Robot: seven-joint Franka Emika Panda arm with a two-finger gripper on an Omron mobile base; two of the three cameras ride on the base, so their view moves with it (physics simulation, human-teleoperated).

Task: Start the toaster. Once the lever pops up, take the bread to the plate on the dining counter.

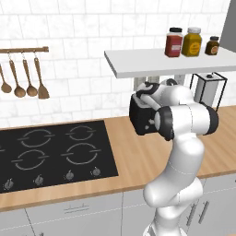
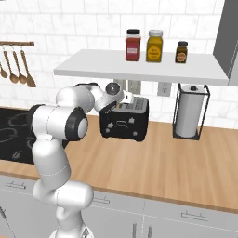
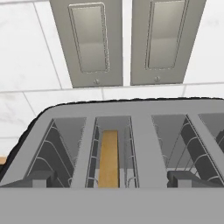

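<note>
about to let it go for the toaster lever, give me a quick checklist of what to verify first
1. Bread sits in a slot of the toaster: ok, a brown slice stands on edge in the second slot from the left in the hand view.
2. Gripper open: ok, its fingertips stand wide apart above the slotted top.
3. Gripper holds nothing: ok.
4. Lever found and its position known: cannot tell, no tab is clear in any view.
5. Toaster upright on the wood worktop: ok.
6. Room around the toaster: ok, the paper towel holder stands apart to its right.
</note>
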